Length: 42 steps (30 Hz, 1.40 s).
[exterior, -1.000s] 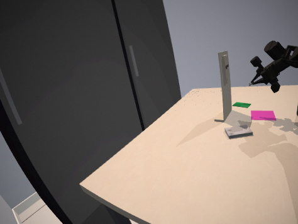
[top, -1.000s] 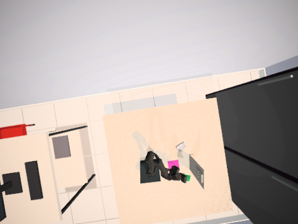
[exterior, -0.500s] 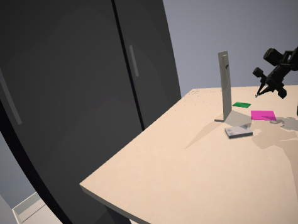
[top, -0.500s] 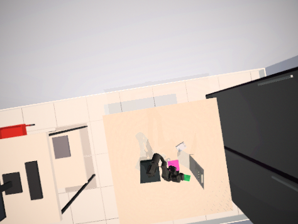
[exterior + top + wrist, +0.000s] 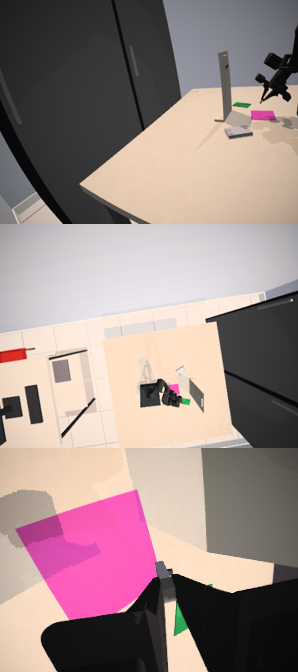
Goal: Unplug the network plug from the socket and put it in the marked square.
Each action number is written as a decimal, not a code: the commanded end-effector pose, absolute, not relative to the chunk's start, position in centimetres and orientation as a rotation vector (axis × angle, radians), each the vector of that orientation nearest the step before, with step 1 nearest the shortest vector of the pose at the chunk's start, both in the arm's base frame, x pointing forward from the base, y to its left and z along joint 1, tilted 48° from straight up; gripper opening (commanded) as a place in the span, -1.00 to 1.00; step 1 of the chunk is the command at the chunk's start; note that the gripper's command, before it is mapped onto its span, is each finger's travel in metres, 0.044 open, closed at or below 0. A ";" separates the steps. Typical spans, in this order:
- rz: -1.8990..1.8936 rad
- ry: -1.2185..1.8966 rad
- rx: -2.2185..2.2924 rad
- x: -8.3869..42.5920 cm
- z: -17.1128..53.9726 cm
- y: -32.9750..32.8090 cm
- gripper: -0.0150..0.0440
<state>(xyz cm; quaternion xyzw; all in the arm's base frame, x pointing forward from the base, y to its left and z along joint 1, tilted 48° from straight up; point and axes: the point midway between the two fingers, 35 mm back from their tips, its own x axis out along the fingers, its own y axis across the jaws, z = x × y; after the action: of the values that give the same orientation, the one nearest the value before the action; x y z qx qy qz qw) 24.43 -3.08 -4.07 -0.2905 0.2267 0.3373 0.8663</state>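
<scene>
Plug [image 5: 163, 574] pinched in claw [image 5: 165, 585] tips, small grey nub, above counter [image 5: 176, 163]. Arm bent, claw angled down, hanging off the counter between pink square [image 5: 263, 115] at 6 o'clock and green patch [image 5: 241, 104] at 9 o'clock. Panel [image 5: 224, 85] stands left.

The robot arm [image 5: 278, 73] is all black, made of chunky blocks and round knobs joined together. It sits on a dark square base [image 5: 150, 395]. The gripper [image 5: 164, 579] has two flat black fingers that get thin and pointy at the tips, toward twelve o'clock.
</scene>
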 end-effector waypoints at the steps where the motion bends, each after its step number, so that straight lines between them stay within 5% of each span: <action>1: 0.714 0.474 -0.601 24.4 -4.4 -2.8 -0.49; 42: 0.717 0.480 -0.603 25.0 -6.5 -0.8 -0.49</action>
<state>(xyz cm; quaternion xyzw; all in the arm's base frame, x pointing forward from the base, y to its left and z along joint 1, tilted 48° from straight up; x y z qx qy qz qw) 25.07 -0.99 -6.24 -0.2899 0.2256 0.3415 0.8651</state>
